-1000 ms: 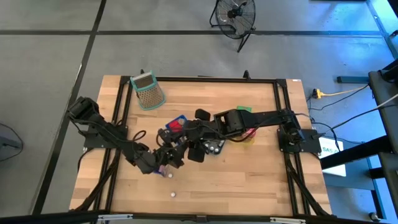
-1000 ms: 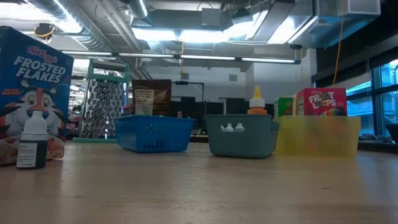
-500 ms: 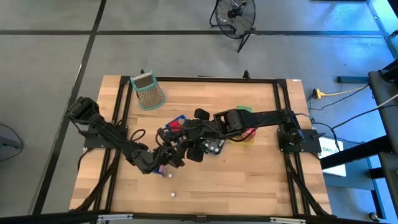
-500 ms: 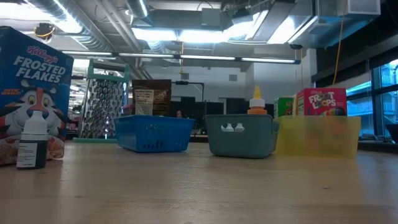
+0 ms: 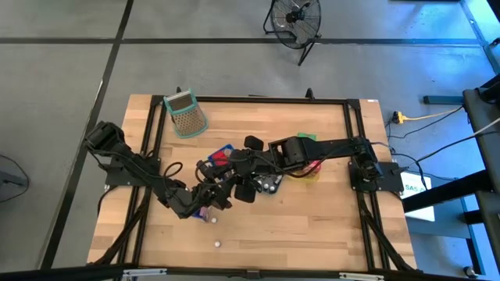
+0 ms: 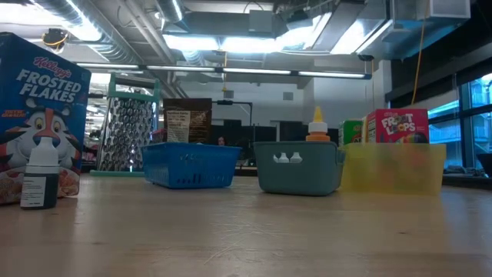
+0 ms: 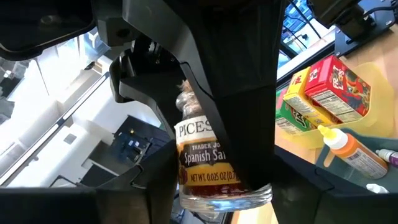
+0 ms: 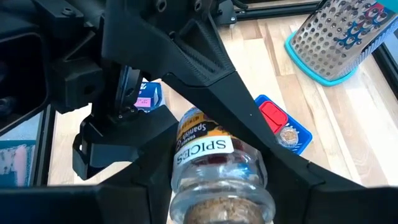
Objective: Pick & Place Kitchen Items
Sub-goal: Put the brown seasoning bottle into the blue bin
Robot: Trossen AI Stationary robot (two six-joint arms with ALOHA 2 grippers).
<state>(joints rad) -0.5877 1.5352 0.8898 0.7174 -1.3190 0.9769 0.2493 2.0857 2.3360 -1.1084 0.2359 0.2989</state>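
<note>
While both dark arms reach in over the wooden table [image 5: 312, 226], they meet near its middle: the left arm comes from the left edge and the right arm stretches across from the right.

Blue tray [image 6: 191, 165], teal tray [image 6: 298, 169] and yellow tray [image 6: 392, 168] stand side by side along the table in the low view. A Frosted Flakes box [image 6: 42, 115] stands upright at that view's near left. A teal-framed grater [image 5: 186, 114] lies near the table's far left corner. A Froot Loops box [image 6: 396, 125] rises from the yellow tray, and an orange-capped squeeze bottle [image 6: 317, 127] shows above the teal one. A small dark-labelled bottle [image 6: 40, 181] stands just in front of the cereal box.

Left gripper [image 5: 212, 195] and right gripper [image 5: 226, 176] sit close together, just beside the trays. Both wrist views show a glass spice jar [image 8: 214, 155] between them, off the table and lying lengthwise. Each gripper's fingers press against its sides, so both appear clamped on it.

Smallest of all, a tiny white round piece [image 5: 218, 243] lies alone on the bare wood near the front edge.
</note>
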